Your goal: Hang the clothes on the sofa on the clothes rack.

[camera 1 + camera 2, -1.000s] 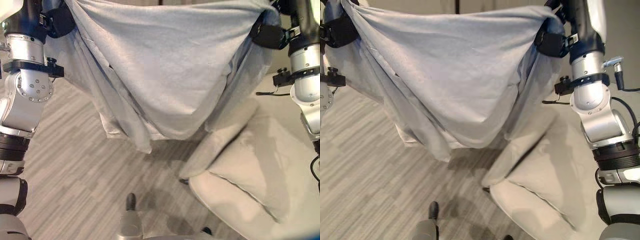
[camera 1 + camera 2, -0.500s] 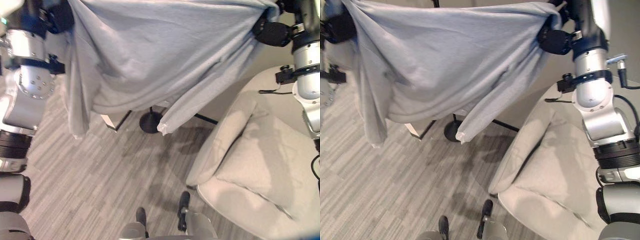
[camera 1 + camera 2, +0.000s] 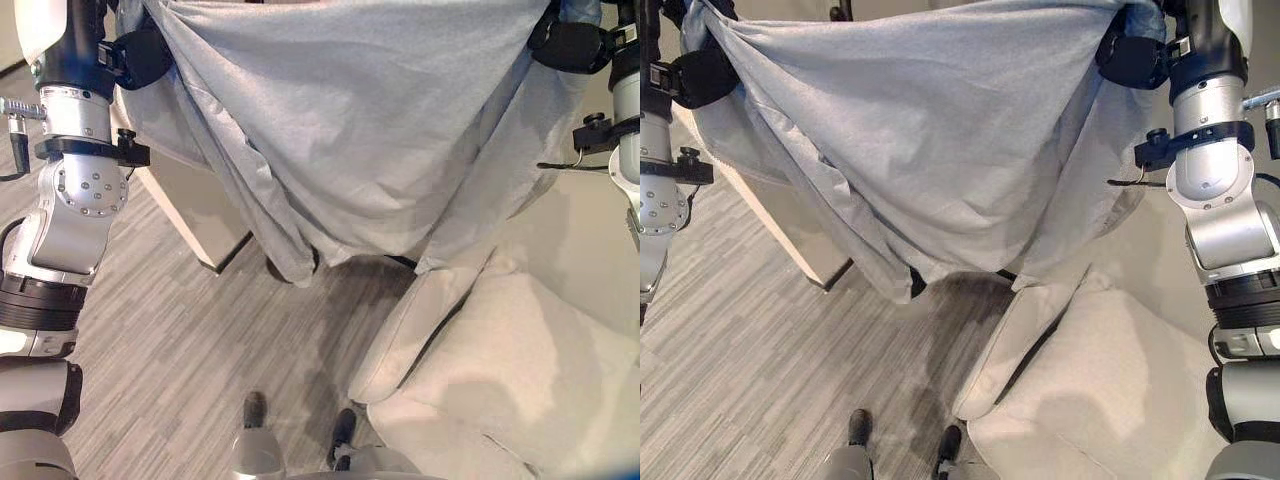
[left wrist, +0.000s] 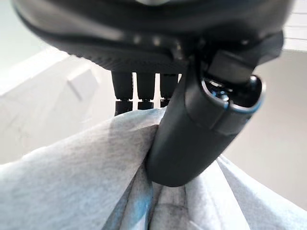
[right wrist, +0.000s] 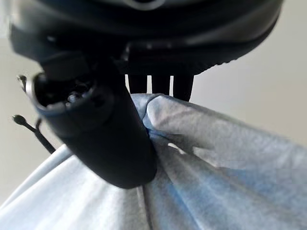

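One pale grey garment (image 3: pixel 350 130) spread wide, held aloft above floor (image 3: pixel 190 360) and sofa (image 3: pixel 520 370), no legible print | left hand (image 4: pixel 192 139) pinching one top corner | right hand (image 5: pixel 105 139) clamped on the other

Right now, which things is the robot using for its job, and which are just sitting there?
For the job:
- grey garment, held up and spread between both hands
- left hand, pinching one end
- right hand, pinching the other end

Just sitting there:
- sofa, below on the right
- pale cabinet behind the cloth
- striped floor
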`<state>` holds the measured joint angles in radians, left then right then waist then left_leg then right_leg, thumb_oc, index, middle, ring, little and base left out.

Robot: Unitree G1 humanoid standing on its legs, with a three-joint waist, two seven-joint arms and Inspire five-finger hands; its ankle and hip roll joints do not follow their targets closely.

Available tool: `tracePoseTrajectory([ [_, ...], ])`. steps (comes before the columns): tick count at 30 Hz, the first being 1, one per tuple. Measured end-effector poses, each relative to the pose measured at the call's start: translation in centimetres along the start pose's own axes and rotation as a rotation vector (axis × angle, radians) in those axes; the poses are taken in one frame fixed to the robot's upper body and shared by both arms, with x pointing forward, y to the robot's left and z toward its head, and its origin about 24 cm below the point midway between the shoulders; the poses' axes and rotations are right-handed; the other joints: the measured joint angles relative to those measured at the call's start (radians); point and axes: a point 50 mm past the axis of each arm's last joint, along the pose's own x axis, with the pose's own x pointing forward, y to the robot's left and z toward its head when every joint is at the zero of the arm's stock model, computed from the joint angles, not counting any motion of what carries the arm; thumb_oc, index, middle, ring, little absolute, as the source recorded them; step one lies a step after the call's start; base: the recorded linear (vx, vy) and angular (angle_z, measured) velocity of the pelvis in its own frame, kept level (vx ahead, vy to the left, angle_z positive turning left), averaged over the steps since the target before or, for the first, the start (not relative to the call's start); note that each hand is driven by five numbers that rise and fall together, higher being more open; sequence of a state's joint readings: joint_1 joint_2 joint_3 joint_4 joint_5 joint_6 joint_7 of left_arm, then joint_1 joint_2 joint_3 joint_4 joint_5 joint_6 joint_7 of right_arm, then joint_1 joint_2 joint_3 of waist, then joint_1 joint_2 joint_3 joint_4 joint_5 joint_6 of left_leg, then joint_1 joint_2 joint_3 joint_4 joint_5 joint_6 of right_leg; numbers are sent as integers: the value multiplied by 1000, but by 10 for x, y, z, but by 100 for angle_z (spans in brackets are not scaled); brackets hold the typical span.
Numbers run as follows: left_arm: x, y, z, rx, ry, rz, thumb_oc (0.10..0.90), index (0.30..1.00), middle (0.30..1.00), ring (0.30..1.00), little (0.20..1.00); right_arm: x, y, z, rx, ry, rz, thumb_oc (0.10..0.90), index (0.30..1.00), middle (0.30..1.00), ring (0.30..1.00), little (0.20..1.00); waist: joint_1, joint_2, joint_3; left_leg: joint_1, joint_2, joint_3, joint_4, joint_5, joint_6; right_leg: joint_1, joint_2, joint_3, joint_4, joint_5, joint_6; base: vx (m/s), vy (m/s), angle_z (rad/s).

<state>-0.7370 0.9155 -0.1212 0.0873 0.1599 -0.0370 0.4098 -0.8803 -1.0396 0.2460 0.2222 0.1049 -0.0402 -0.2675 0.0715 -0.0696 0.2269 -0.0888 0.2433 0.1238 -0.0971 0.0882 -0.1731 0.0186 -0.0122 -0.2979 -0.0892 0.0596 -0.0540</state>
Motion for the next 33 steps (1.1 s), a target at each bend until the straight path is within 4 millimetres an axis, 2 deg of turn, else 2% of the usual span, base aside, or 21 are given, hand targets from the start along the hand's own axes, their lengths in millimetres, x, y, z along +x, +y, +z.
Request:
tracePoseTrajectory([
  [3,0,0,0,1,-1,0,400,300,300,300,300,-1,1,-1,0,4,2,400,300,300,300,300,2,-1,1,-78,29,-11,0,10,-4,15,-14,5,0,-5,14,218,241,-10],
  [5,0,1,-1,10,3,-1,400,300,300,300,300,-2,8,-2,26,14,7,400,300,300,300,300,11,5,-1,-74,20,-17,2,22,14,55,-26,14,0,-14,54,238,277,-19],
  [6,0,2,0,8,-1,1,400,300,300,300,300,-4,10,-2,36,13,9,400,300,300,300,300,9,19,-9,-65,12,-21,4,28,24,77,-30,13,0,-25,75,217,270,-18],
  [7,0,2,3,3,-12,2,400,300,300,300,300,-6,7,-1,39,5,1,400,300,300,300,300,7,51,-27,-51,-1,-23,5,24,29,91,-33,14,-1,-41,103,220,269,-8],
  [8,1,4,5,2,-26,11,400,300,300,300,300,-8,5,0,55,-1,-17,400,300,300,300,300,9,62,-35,-44,-22,-33,11,101,49,103,-54,20,0,-54,123,229,277,-17],
  [9,2,6,6,1,-29,19,400,300,300,300,300,-9,7,0,62,0,-19,400,300,300,300,300,12,43,-46,-40,-67,-15,15,122,72,103,-100,26,2,-61,135,156,190,-15],
  [11,2,7,6,9,-27,19,400,300,300,300,300,-9,8,0,66,-3,-15,400,300,300,300,300,9,12,-65,-31,-148,6,8,103,111,104,-184,9,1,-55,145,181,255,4],
  [12,3,9,5,18,-26,19,400,300,300,300,300,-10,8,0,66,-5,-15,400,300,300,300,300,13,4,-69,-25,-196,17,12,77,145,109,-222,-14,10,-30,177,173,298,16],
  [13,3,10,4,23,-25,19,400,300,300,300,300,-11,8,-1,67,-3,-13,400,300,300,300,300,16,4,-69,-21,-219,19,16,88,153,111,-258,-36,28,-24,188,123,288,12],
  [15,5,13,4,37,-24,25,400,300,300,300,300,-14,13,-5,67,21,5,400,300,300,300,300,43,5,-67,1,-264,34,14,62,186,62,-312,-45,153,-18,209,138,392,6],
  [16,5,10,5,37,-28,16,400,300,300,300,300,-18,17,-10,64,46,21,400,300,300,300,300,45,15,-60,22,-269,33,15,53,200,-9,-349,-37,332,-17,213,93,285,2],
  [17,5,9,6,36,-29,11,400,300,300,300,300,-19,19,-12,62,55,27,400,300,300,300,300,45,24,-50,41,-269,31,15,45,211,-51,-375,-36,442,-13,228,75,187,7],
  [19,4,6,6,39,-26,-4,400,300,300,300,300,-22,20,-14,59,62,36,400,300,300,300,300,31,35,-32,97,-275,29,10,9,253,-110,-401,-24,572,-42,239,81,21,13],
  [21,3,4,6,39,-25,-10,400,300,300,300,300,-21,20,-12,53,54,33,400,300,300,300,300,21,39,-26,128,-284,29,9,-10,250,-134,-388,-18,587,-50,241,162,-89,-6],
  [22,4,7,6,41,-25,9,400,300,300,300,300,-20,19,-7,59,30,31,400,300,300,300,300,32,41,-25,136,-286,47,11,-22,245,-143,-366,-25,490,-63,242,153,-139,-30],
  [23,4,7,7,31,-26,25,400,300,300,300,300,-21,19,-4,56,13,22,400,300,300,300,300,16,46,-24,136,-286,30,12,-34,238,-148,-325,-30,316,-60,246,174,-166,-18],
  [25,1,3,4,25,-14,4,400,300,300,300,300,-25,20,-7,56,25,27,400,300,300,300,300,-10,38,-23,141,-288,30,10,-41,221,-156,-261,10,48,-4,274,161,-140,28],
  [27,0,2,4,23,-11,-7,400,300,300,300,300,-26,18,-11,52,44,18,400,300,300,300,300,-19,25,-23,172,-300,12,9,-59,194,-114,-257,12,15,61,246,157,-151,29],
  [29,2,6,9,-13,-20,33,400,300,300,300,300,-26,17,-10,52,40,16,400,300,300,300,300,-2,14,-27,205,-289,4,8,-81,162,-73,-238,13,-10,159,185,113,-122,6],
  [30,0,9,12,-29,-32,51,400,300,300,300,300,-26,17,-10,54,35,18,400,300,300,300,300,4,31,-38,207,-256,3,8,-89,145,-69,-203,6,-6,149,169,102,-109,-1],
  [33,3,22,24,-49,-96,102,400,300,300,300,300,-25,11,-9,59,31,-8,400,300,300,300,300,4,38,-43,203,-189,9,10,-88,109,-68,-136,-10,-5,122,128,83,-83,-1],
])
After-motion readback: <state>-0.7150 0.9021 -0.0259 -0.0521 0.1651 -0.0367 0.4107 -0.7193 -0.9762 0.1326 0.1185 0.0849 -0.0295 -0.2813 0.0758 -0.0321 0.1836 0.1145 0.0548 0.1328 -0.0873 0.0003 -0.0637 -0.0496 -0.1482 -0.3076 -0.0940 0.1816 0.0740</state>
